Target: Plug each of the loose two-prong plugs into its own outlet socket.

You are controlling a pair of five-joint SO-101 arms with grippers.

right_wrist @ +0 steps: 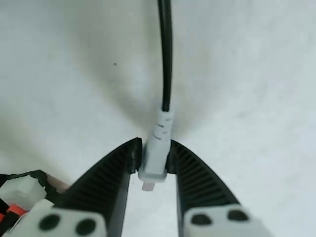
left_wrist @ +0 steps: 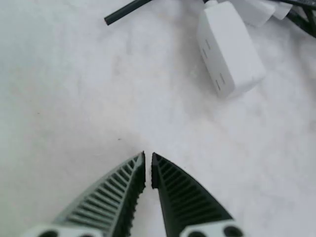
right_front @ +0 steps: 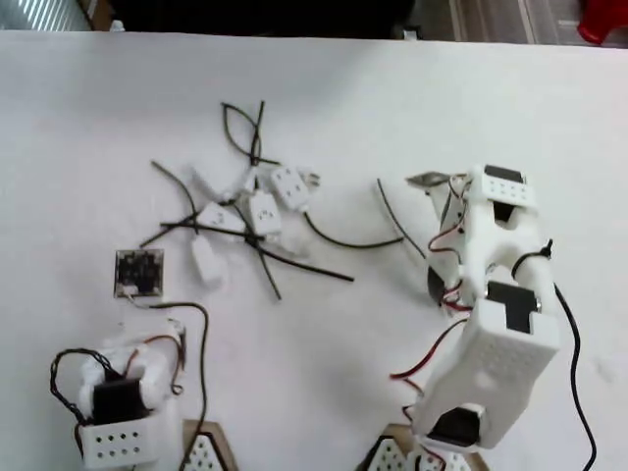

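My right gripper (right_wrist: pixel 154 148) is shut on a small white two-prong plug (right_wrist: pixel 157 148), just above the white table. The plug's black cable (right_wrist: pixel 166 54) runs straight away from the fingers. In the high view the right arm (right_front: pixel 496 294) stands at the right side. A cluster of white outlet sockets (right_front: pixel 263 211) and tangled black cables (right_front: pixel 294 263) lies at the table's middle. My left gripper (left_wrist: pixel 148 157) hovers over bare table, shut and with nothing in it. One white socket block (left_wrist: pixel 229 49) lies a short way beyond it.
A small black square board (right_front: pixel 138 272) with a thin wire lies near the left arm (right_front: pixel 118 407). A loose black cable (right_front: pixel 353 240) curves between the socket cluster and the right arm. The table's far edge (right_front: pixel 314 34) runs along the back.
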